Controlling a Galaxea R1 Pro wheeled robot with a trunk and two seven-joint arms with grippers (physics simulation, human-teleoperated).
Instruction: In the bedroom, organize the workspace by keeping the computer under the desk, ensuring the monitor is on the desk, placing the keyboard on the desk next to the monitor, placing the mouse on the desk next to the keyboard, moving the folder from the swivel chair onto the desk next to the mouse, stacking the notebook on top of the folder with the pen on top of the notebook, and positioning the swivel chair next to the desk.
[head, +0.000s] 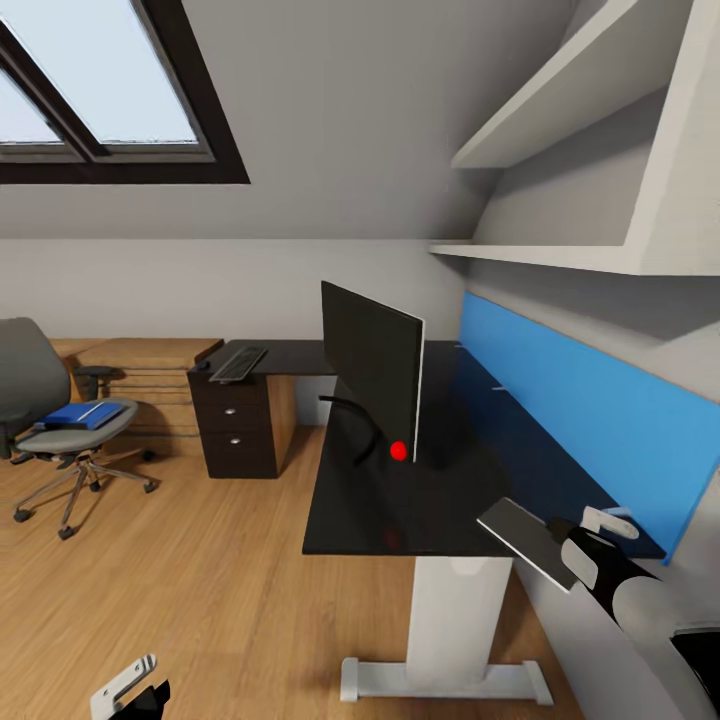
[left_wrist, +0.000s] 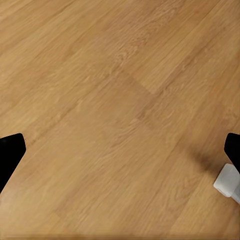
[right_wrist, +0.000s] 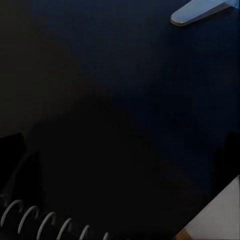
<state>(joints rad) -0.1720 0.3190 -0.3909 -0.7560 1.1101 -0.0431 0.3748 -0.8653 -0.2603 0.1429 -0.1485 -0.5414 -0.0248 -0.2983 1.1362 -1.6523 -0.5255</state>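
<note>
The right hand (head: 560, 545) is open beside the notebook (head: 528, 540), which lies at the near end of the surface (head: 400, 500). In the right wrist view the spiral binding (right_wrist: 45, 222) sits close to the camera over the dark top.

The folder (head: 82, 415) lies on the seat of the swivel chair (head: 60, 420), well apart from the monitor (head: 372, 372). The stack needs the folder underneath, so the step in hand appears to be parking the notebook on the surface. Recommended procedure: grip the notebook and lay it flat, well inside the edge, near the monitor's foot but clear of it, leaving room beside it for the folder.

The right arm reaches forward over the near corner, forearm angled down toward the top.

The left hand (head: 125, 688) hangs low over the floor (left_wrist: 120, 100), fingers (left_wrist: 10, 152) spread and holding nothing.

The keyboard (head: 238, 363) rests on the far wing of the surface, beyond the monitor.
</note>
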